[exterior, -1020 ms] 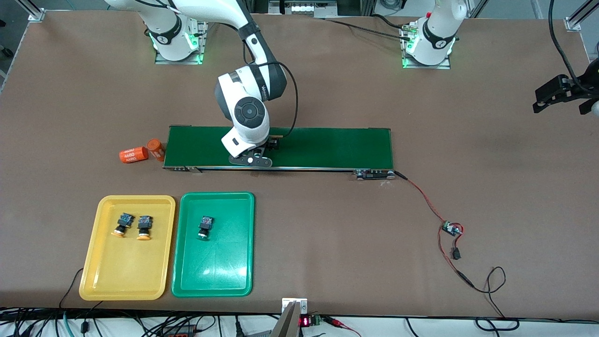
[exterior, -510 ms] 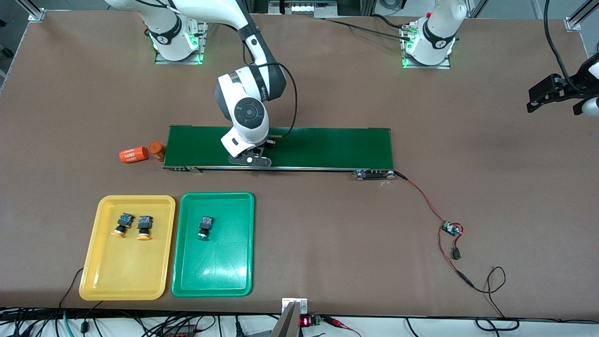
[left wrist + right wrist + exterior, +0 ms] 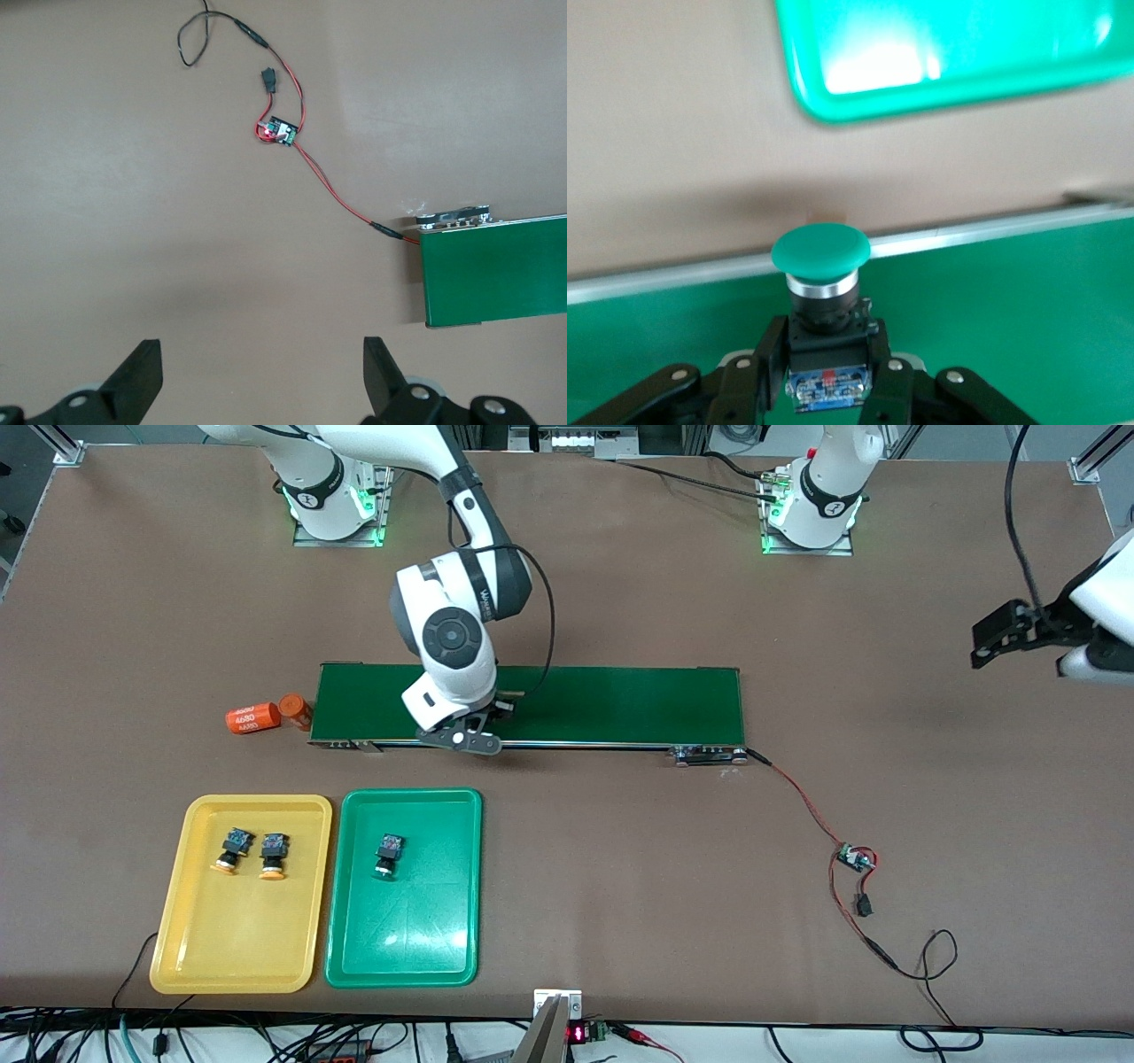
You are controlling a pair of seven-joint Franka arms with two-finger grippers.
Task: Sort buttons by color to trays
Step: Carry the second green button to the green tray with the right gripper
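We see the right tool [image 3: 824, 390] closed on a green button [image 3: 821, 292] over the conveyor belt [image 3: 611, 704]. One green button [image 3: 387, 855] lies in the green tray [image 3: 407, 961], two orange buttons [image 3: 251, 853] in the yellow tray [image 3: 230, 957]. The left tool [image 3: 261, 381] hangs open over the bench [image 3: 620, 868].

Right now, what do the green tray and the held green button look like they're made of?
Green tray: likely glossy molded plastic, judging by its bright glare patches and rounded rim. Green button, held by the right gripper: smooth matte cap, probably plastic; the shiny silver collar under it looks metallic, though it could be plated plastic.
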